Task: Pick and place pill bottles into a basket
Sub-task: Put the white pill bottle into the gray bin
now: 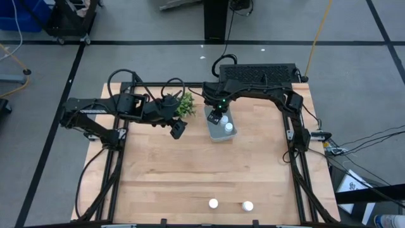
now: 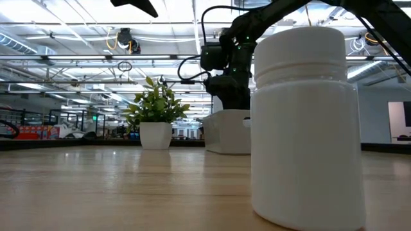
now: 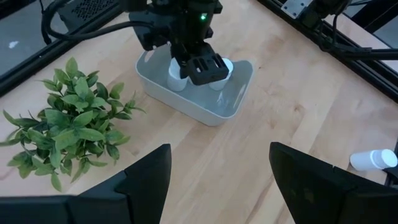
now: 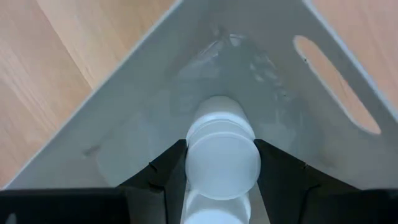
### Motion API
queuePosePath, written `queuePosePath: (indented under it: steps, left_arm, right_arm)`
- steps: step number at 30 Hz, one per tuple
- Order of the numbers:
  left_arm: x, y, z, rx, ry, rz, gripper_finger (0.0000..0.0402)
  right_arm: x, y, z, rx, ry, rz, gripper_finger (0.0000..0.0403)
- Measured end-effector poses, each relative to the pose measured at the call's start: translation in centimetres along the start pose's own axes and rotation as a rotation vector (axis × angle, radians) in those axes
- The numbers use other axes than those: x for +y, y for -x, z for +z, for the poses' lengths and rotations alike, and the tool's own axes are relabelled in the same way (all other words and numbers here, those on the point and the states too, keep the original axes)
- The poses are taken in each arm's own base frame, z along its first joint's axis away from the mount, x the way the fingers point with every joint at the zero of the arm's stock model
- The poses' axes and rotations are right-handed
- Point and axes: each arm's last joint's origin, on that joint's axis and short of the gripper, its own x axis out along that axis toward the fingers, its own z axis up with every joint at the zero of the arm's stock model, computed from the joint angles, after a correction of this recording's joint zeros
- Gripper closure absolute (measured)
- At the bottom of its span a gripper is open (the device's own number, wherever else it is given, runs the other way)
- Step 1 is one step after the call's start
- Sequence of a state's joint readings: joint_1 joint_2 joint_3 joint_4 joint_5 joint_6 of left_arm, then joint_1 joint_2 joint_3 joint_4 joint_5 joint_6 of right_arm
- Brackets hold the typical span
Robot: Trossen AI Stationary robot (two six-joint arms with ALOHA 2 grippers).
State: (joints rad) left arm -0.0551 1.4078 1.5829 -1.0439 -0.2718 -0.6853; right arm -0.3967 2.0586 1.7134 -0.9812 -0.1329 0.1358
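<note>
Your basket (image 1: 221, 133) sits mid-table, plant (image 1: 185, 105) just left; two bottles (image 1: 228, 127) inside, two bottles (image 1: 214, 204) near front edge.

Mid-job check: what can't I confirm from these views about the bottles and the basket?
- Count inside the basket: high view, the right pincer covers its far end.
- Whether the held bottle touches the floor: right wrist view, the bottle hides what is beneath it.
- Second loose bottle: low view, the near bottle fills the frame.
- Bottle in left wrist view: cut off by the frame edge.

place: lab/workshop | cues: ceiling lights (image 2: 96, 45), taped floor (image 1: 50, 126)
</note>
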Motion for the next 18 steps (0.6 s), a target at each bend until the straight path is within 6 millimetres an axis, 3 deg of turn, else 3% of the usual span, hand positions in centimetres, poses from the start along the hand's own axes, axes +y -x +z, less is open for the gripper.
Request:
queuePosePath:
  steps: [9,14,18]
  left_arm:
    - [0.01,0.00,0.00,0.000,-0.011,0.001,0.0123]
    - [0.01,0.00,0.00,0.000,-0.011,0.001,0.0124]
    - [0.01,0.00,0.00,0.000,-0.010,0.001,0.0124]
  right_arm:
    - [0.18,-0.05,0.18,-0.020,0.008,0.006,0.0251]
    - [0.39,-0.08,0.20,-0.024,0.011,0.003,0.0189]
    - [0.39,-0.08,0.19,-0.023,0.011,0.006,0.0177]
